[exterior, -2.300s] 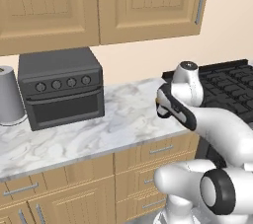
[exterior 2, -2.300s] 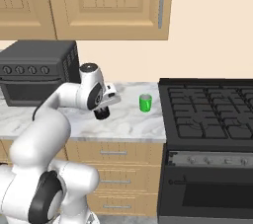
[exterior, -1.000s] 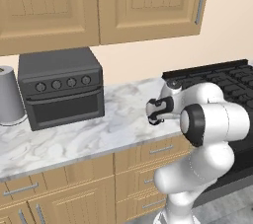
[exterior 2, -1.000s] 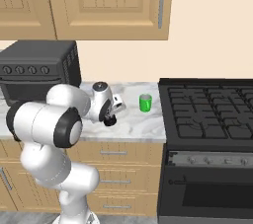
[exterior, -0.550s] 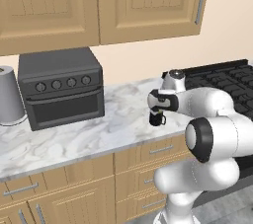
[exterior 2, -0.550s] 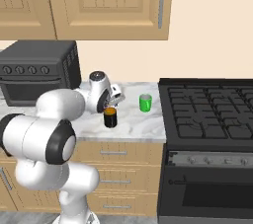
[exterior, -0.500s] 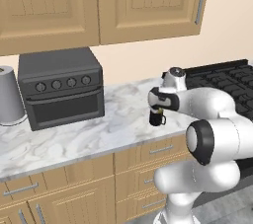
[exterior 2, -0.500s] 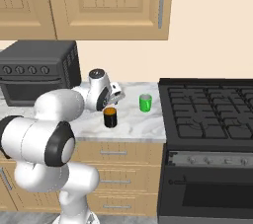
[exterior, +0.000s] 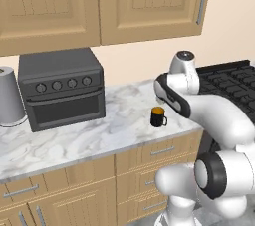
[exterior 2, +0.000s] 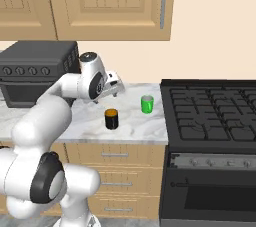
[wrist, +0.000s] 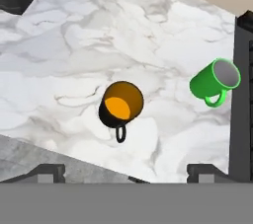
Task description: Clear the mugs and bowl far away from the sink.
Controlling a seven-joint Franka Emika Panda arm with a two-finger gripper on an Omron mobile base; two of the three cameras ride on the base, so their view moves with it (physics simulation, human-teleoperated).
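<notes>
Hand view: gripper [wrist: 121, 172] spread wide, holding nothing | black mug [wrist: 120, 103] set on counter [wrist: 64, 65], step done | next: likely another item.

I find no readable text, brand, number or sign in any view. The toaster oven [exterior: 62, 88] has four round knobs on its front panel, but no markings by them resolve from either base camera. The black mug with the orange inside [wrist: 120, 105] and the green mug [wrist: 216, 80] are plain-sided, with no print or logo. The cabinet doors [exterior: 144, 2], the marble counter [exterior: 74, 138] and the stove [exterior 2: 212, 113] carry no lettering; the stove's front controls are too small to tell. The grey paper towel roll is also unmarked.
</notes>
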